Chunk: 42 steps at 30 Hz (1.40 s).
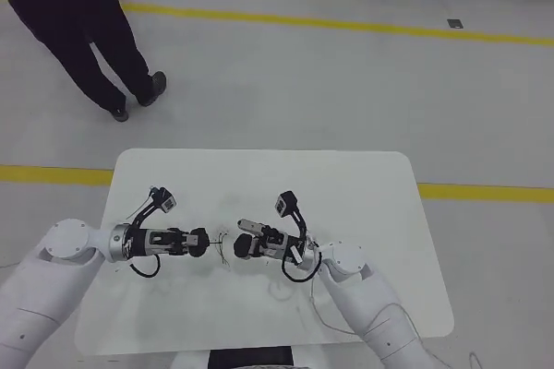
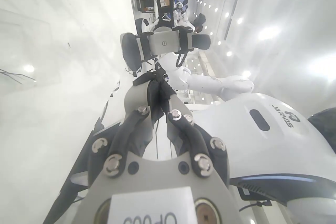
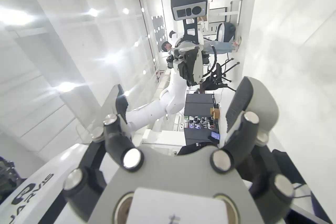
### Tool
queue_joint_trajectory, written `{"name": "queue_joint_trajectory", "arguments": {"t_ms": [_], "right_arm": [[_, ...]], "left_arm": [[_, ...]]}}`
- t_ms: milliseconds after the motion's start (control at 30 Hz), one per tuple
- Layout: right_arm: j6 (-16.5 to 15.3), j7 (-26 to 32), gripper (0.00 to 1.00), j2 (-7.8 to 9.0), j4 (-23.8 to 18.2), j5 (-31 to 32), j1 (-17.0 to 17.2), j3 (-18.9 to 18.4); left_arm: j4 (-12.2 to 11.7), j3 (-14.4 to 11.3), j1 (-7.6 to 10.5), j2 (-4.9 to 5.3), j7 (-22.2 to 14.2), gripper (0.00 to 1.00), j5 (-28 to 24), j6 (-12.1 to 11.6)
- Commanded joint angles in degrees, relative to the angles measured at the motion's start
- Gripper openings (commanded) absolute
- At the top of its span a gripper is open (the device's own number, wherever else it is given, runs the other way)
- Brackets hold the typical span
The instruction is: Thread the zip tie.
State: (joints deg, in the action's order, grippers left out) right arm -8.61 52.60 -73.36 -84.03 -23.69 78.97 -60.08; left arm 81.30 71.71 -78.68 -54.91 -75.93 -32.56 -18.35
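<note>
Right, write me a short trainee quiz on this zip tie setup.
1. True or false: the right tool is shut.
2. Which one grips the thin black zip tie? A. the left tool B. the right tool C. neither
3. Fill in: above the white rounded table, the two tools point ____ each other.
Key: 1 false, it is open; 2 A; 3 toward.
</note>
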Motion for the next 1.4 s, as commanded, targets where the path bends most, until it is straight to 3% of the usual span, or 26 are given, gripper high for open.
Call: {"name": "queue_joint_trajectory", "arguments": {"t_ms": [0, 200, 267, 500, 833, 1367], "right_arm": [[-0.2, -1.6, 1.0, 0.0, -0.3, 0.5, 0.4, 0.3], [-3.3, 0.0, 1.0, 0.04, 0.1, -1.4, 0.8, 0.8], [-3.8, 0.5, 0.46, -0.02, 0.7, -2.1, 0.6, 1.2], [-5.2, 0.9, 0.25, -0.25, 3.9, -2.3, -0.6, 2.9], [-6.6, -0.1, 0.12, -0.77, 7.0, -3.1, -2.2, 5.0], [-8.5, 0.2, 0.09, -0.9, 7.9, -3.7, -3.1, 6.0]], "left_arm": [[0.6, -0.5, -0.2, -0.08, 1.9, 0.0, 0.3, 0.4], [0.1, -1.3, -0.28, -0.03, 2.3, 0.0, -0.3, 0.6], [0.0, -1.4, -0.27, -0.03, 2.3, 0.0, -0.4, 0.6], [0.0, -1.4, -0.27, -0.03, 2.3, 0.0, -0.4, 0.6], [0.0, -1.4, -0.27, -0.03, 2.3, 0.0, -0.4, 0.6], [0.0, -1.4, -0.27, -0.03, 2.3, 0.0, -0.4, 0.6]]}}
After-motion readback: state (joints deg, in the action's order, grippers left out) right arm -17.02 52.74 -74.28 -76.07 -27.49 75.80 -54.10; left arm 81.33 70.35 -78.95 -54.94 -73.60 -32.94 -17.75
